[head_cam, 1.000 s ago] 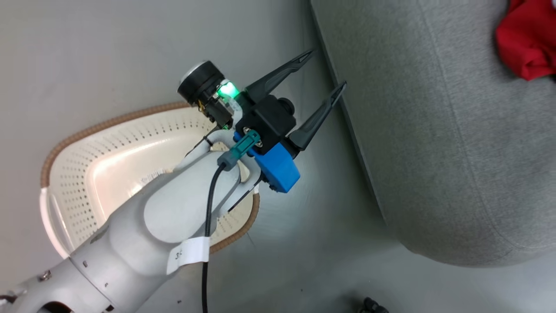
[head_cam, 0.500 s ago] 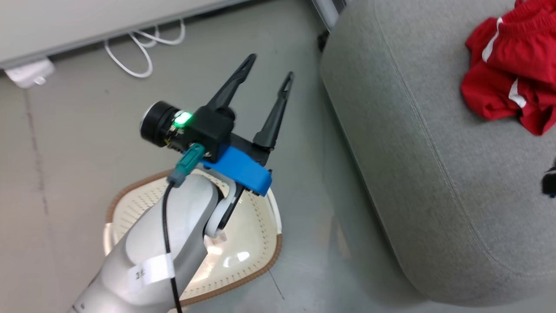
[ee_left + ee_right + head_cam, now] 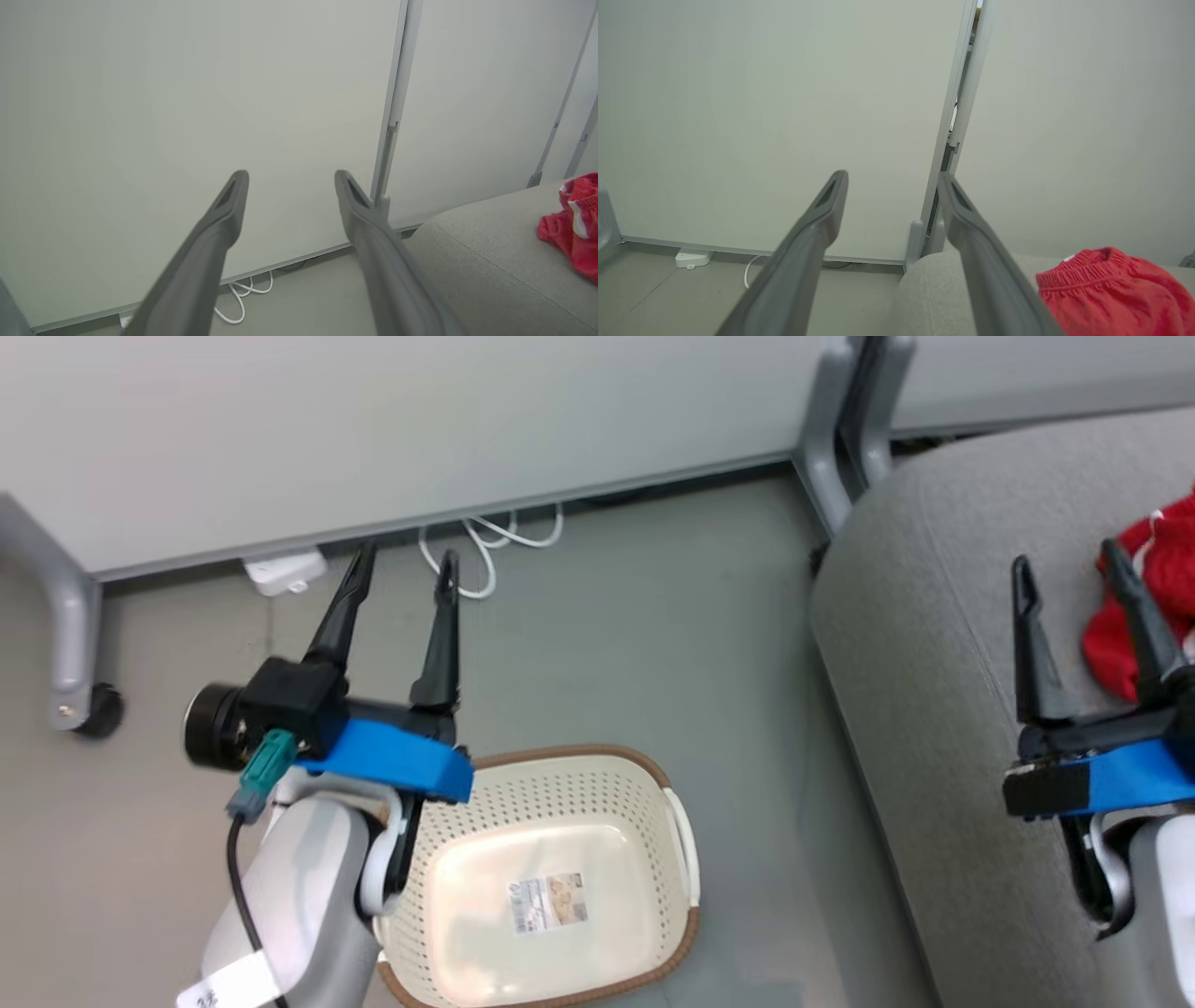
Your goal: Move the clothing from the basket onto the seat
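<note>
White cables (image 3: 509, 534), perhaps an adapter (image 3: 285, 571), lie beyond the basket (image 3: 579, 752).

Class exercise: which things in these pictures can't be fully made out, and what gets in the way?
- Clothing: head view, cut off by the right edge and crossed by a right hand finger; garment count unclear.
- Basket: head view, left end behind the left forearm.
- Basket label: head view, print too small to read.
</note>
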Controlling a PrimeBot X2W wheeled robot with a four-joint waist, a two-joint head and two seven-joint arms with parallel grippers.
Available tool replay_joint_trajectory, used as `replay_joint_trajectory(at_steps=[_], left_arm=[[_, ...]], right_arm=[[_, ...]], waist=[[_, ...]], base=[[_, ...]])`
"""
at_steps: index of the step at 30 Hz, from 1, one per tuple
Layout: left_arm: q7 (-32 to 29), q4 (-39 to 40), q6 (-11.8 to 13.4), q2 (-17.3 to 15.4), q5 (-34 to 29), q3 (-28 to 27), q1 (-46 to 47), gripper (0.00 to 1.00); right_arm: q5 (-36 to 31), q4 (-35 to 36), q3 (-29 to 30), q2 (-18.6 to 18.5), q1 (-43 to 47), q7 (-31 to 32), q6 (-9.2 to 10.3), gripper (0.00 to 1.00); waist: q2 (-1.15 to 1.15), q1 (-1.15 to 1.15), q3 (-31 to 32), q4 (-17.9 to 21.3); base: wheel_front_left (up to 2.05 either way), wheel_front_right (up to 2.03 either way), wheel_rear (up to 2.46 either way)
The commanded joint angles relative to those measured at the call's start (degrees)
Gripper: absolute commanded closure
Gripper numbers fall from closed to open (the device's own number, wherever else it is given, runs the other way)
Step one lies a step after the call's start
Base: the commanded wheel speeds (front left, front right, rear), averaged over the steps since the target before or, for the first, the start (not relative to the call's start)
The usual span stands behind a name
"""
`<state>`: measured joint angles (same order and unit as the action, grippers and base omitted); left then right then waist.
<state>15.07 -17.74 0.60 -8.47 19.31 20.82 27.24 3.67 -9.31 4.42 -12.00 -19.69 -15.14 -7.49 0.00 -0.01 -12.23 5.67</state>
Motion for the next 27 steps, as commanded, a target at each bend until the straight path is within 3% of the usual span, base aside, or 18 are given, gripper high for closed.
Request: replay_joint_trajectory(at_steps=[1,15,27], left_arm=[[0.14,0.34,-0.72,0.63,-1.16,-2.58,-2.55,0.0],[0.14,-0.29,-5.0,4.01,-5.97,-13.98,-14.17,0.0],[0.14,-0.67,-7.46,5.47,-8.0,-17.42,-19.23,0.0]], right_arm=[[0.07,-0.2,-0.31,1.09,1.79,-0.01,-0.01,0.0],[1.08,-2.98,-2.16,5.33,9.03,-0.01,-0.01,0.0],[2.17,-5.5,-3.1,7.39,13.86,-0.01,-0.01,0.0]], waist=[[0.0,0.01,3.15,-3.03],[0.0,0.01,9.38,-6.85],[0.0,0.01,12.08,-7.95]], base=[[0.0,0.0,0.0],[0.0,0.0,0.0],[0.0,0.0,0.0]])
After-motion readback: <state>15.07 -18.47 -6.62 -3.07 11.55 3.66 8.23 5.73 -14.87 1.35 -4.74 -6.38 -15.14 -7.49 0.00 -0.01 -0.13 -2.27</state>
